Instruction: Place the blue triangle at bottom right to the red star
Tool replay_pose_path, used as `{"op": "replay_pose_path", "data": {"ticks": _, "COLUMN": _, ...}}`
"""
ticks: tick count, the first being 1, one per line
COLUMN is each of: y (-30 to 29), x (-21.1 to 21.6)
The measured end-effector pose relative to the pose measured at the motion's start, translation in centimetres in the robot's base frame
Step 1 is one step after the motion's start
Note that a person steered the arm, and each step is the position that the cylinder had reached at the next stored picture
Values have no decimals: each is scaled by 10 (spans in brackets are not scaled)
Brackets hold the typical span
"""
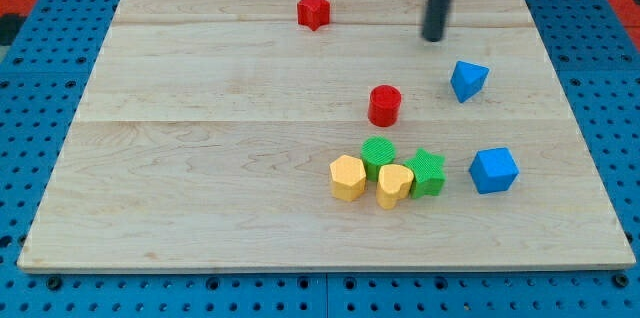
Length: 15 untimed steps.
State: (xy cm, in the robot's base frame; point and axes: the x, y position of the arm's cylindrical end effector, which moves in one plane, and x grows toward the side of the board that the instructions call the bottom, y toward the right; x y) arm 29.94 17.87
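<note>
The red star (313,10) lies near the view's top, left of centre. The blue triangle (468,80) lies well to its right and lower, in the right part of the board. My tip (433,37) is the lower end of a dark rod that comes down from the view's top. It stands just above and to the left of the blue triangle, apart from it, and well to the right of the red star.
A red cylinder (384,105) lies below and left of the blue triangle. A blue cube (493,170) sits lower right. A green cylinder (379,155), a green star (427,172), a yellow hexagon (347,178) and a yellow heart (394,185) cluster together. The board (200,208) rests on a blue pegboard.
</note>
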Motion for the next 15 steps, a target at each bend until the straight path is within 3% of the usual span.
{"op": "replay_pose_path", "data": {"ticks": 2, "y": 7, "x": 92}}
{"op": "replay_pose_path", "data": {"ticks": 3, "y": -9, "x": 101}}
{"op": "replay_pose_path", "data": {"ticks": 4, "y": 8, "x": 157}}
{"op": "replay_pose_path", "data": {"ticks": 5, "y": -20, "x": 158}}
{"op": "replay_pose_path", "data": {"ticks": 8, "y": -151, "x": 80}}
{"op": "replay_pose_path", "data": {"ticks": 10, "y": -151, "x": 12}}
{"op": "replay_pose_path", "data": {"ticks": 12, "y": -197, "x": -10}}
{"op": "replay_pose_path", "data": {"ticks": 15, "y": -154, "x": -44}}
